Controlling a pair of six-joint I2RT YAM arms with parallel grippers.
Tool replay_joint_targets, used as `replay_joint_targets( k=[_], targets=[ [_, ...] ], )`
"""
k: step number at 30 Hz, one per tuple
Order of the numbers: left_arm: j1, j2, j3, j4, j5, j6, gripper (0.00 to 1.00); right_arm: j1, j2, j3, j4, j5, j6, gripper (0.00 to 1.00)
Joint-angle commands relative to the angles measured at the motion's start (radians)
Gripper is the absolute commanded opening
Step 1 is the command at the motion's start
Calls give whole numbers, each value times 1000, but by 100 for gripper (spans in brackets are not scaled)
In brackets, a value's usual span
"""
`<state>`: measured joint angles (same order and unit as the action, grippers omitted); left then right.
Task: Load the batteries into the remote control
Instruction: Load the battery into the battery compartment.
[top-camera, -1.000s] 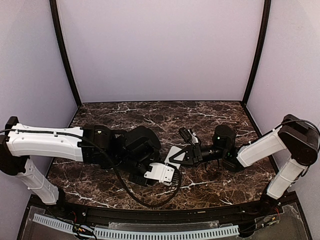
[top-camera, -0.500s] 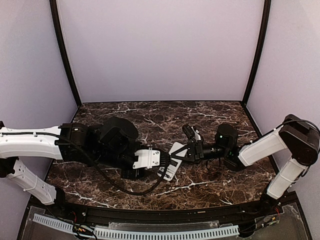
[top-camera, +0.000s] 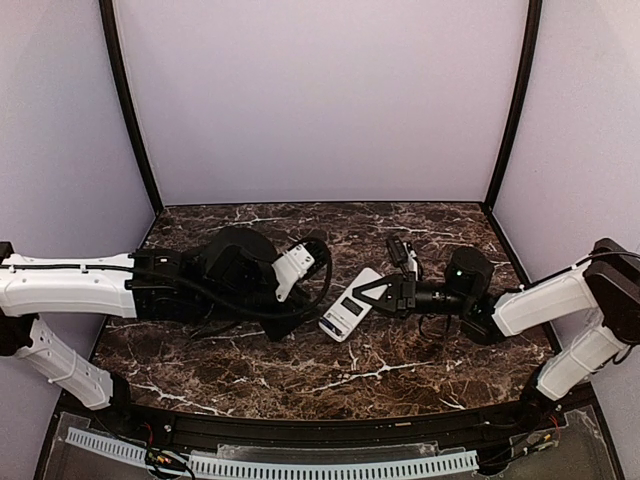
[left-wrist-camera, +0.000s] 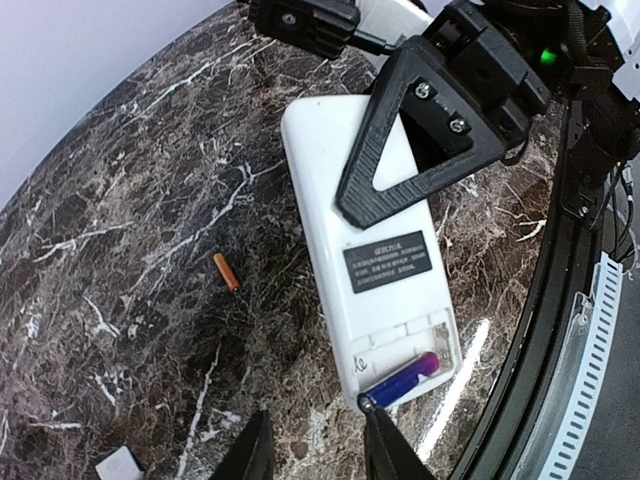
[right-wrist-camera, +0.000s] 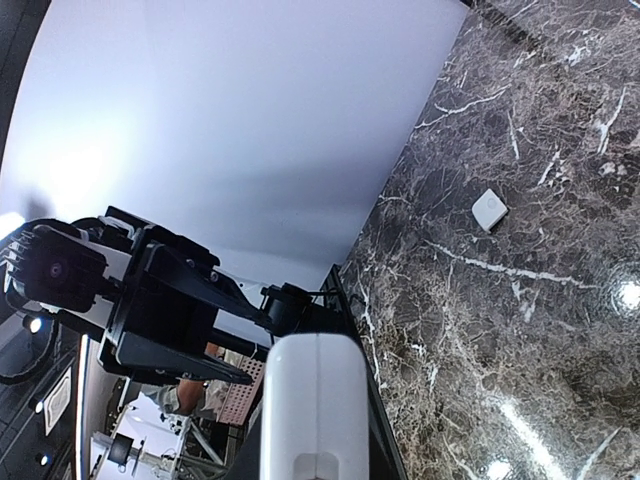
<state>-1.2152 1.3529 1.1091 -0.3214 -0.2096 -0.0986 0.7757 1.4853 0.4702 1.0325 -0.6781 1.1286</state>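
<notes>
Partly hidden: the left gripper (left-wrist-camera: 318, 455) shows only two dark fingertips, cut off by the bottom edge of its wrist view.
Left fingers: they stand a little apart with only table between them, just beside the remote's open end.
Right gripper (top-camera: 380, 293): it is clamped on the remote control (left-wrist-camera: 345, 300). One black finger with a triangular hole lies over the white back.
Right wrist view: the remote fills the low middle as a blurred white block, and the fingers beside it are hard to make out.
Remote: a flat white plastic rectangle with rounded corners and a dark label on the back. It sits between the two arms near the table's middle.
Compartment: it is open at the end away from the right gripper.
Dark blue-purple battery (left-wrist-camera: 405, 378): a slim glossy cylinder, lying slanted in the compartment. I cannot tell if it is seated.
Orange battery (left-wrist-camera: 227, 272): a tiny cylinder lying on the table, apart from the remote.
Small white piece (right-wrist-camera: 489, 209): flat and squarish, lying on the table. What it is, I cannot tell.
Table (top-camera: 420, 370): dark brown marble pattern with white veins, shiny with light spots.
Room: pale lilac walls (top-camera: 320, 100) with black corner posts (top-camera: 130, 110).
</notes>
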Motion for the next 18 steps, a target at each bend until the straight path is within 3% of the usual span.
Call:
replay_joint_targets(
  k=[1, 5, 18],
  targets=[
    [-1, 61, 57, -37, 16, -149, 33, -4, -38, -6, -62, 57, -26, 0],
    [-1, 116, 111, -89, 44, -171, 38, -4, -36, -7, -80, 60, -18, 0],
    [0, 150, 142, -114, 67, -182, 26, -5, -15, -21, -58, 50, 19, 0]
  ],
)
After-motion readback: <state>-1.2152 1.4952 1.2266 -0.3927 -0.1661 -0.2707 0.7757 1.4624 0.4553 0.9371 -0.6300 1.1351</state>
